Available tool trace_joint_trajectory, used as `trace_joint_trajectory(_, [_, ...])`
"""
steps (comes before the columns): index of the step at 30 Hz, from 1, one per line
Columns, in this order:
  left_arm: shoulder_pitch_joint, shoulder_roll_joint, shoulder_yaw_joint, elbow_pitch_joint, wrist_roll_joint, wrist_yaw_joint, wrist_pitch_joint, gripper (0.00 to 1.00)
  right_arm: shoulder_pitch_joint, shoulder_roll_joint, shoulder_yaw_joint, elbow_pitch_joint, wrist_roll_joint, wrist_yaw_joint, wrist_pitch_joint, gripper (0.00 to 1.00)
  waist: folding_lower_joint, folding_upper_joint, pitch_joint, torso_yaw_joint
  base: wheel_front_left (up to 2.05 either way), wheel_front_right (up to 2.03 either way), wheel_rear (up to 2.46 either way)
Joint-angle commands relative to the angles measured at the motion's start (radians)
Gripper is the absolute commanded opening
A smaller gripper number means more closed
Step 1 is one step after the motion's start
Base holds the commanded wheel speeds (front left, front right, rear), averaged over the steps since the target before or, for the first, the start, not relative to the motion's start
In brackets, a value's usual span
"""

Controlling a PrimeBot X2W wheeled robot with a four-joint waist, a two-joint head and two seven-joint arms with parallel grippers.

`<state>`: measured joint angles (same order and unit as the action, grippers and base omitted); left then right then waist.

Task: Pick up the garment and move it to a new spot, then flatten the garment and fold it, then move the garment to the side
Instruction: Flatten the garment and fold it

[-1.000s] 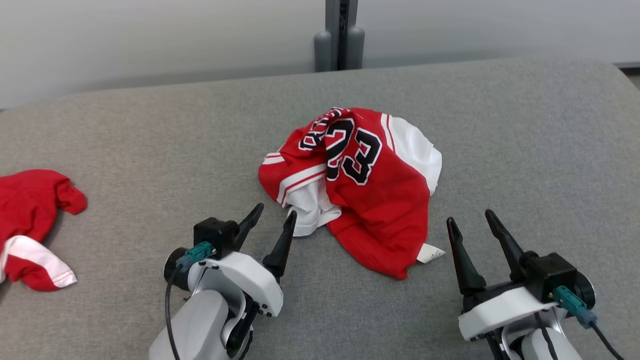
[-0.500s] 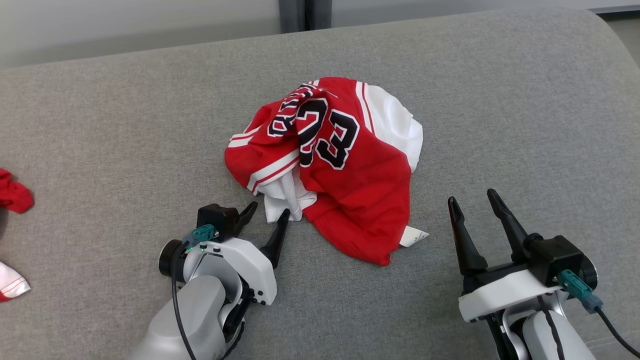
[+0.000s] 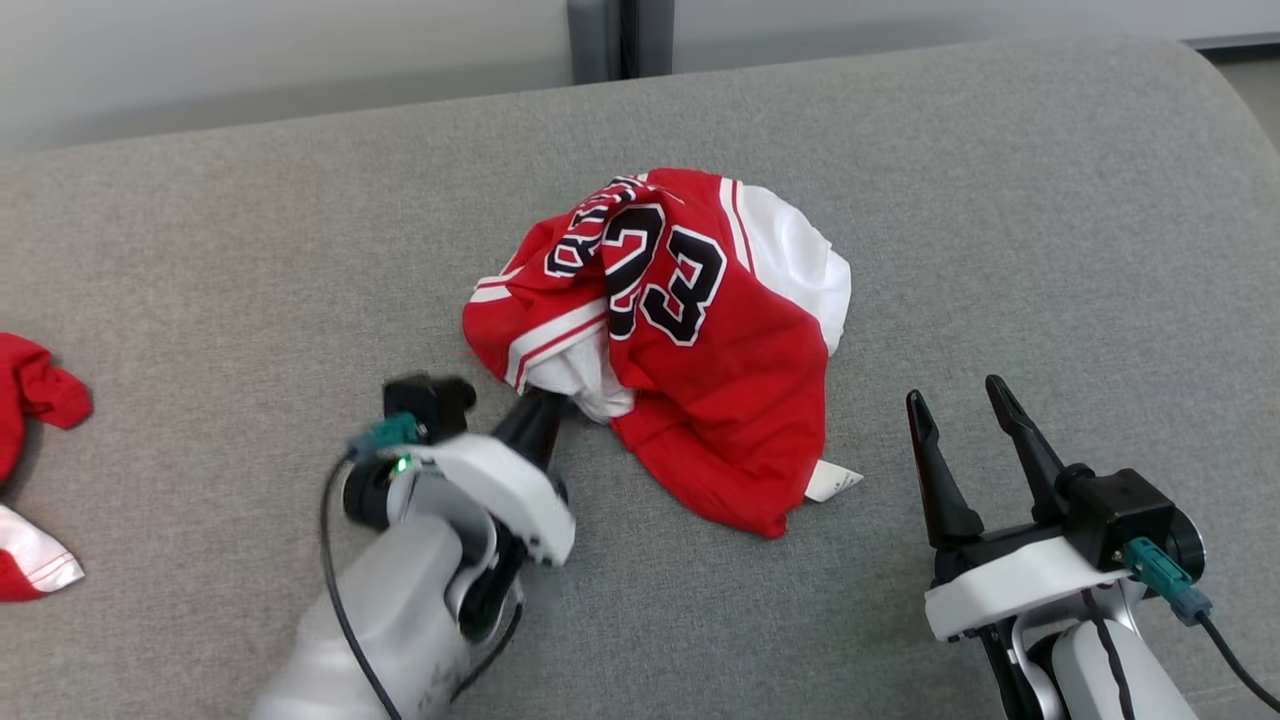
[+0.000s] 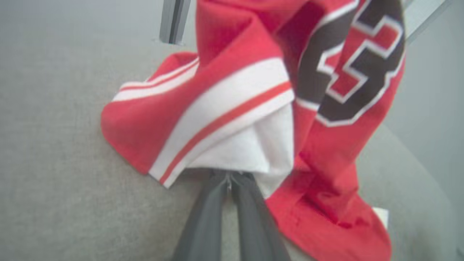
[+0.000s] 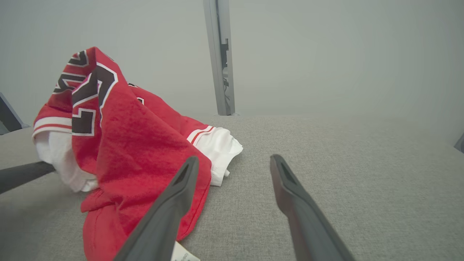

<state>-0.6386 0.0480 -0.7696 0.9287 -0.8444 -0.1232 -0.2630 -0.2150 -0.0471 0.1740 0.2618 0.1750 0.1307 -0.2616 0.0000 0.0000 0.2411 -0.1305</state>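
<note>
As viewed from above, found left end effector pinched tight on white fold of garment; found right end effector spread wide, holding nothing, nearby.

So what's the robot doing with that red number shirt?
It is starting to pick it up. Its left end effector is shut on the white edge of the red jersey. The jersey lies crumpled on the grey cushion and is not lifted yet. The right end effector is open, off to the jersey's right and holding nothing. Another red garment lies far off to the left.
</note>
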Motion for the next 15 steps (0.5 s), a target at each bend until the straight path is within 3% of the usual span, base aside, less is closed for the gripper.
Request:
trace_joint_trajectory(1, [-0.037,0.004,0.058,-0.078,-0.054,-0.008,-0.001,0.0,0.018,-0.006,0.001,0.001,-0.002,0.0,-0.005,1.0,0.0,0.0,-0.026,0.009,0.0,0.0,0.0])
trace_joint_trajectory(2, [-0.037,0.004,0.058,-0.078,-0.054,-0.008,-0.001,0.0,0.018,-0.006,0.001,0.001,-0.002,0.0,-0.005,1.0,0.0,0.0,-0.026,0.009,0.0,0.0,0.0])
trace_joint_trajectory(8, [-0.063,0.044,0.141,-0.372,-0.157,-0.01,-0.002,0.0,0.042,-0.007,0.015,0.013,0.014,0.0,-0.005,1.0,0.0,0.0,-0.087,0.005,0.0,0.0,0.0])
trace_joint_trajectory(15, [-0.164,0.088,0.176,-0.592,-0.389,-0.01,0.068,0.0,0.051,-0.007,0.034,0.021,0.033,0.0,-0.005,1.0,0.0,0.0,-0.14,-0.043,0.0,0.0,0.0])
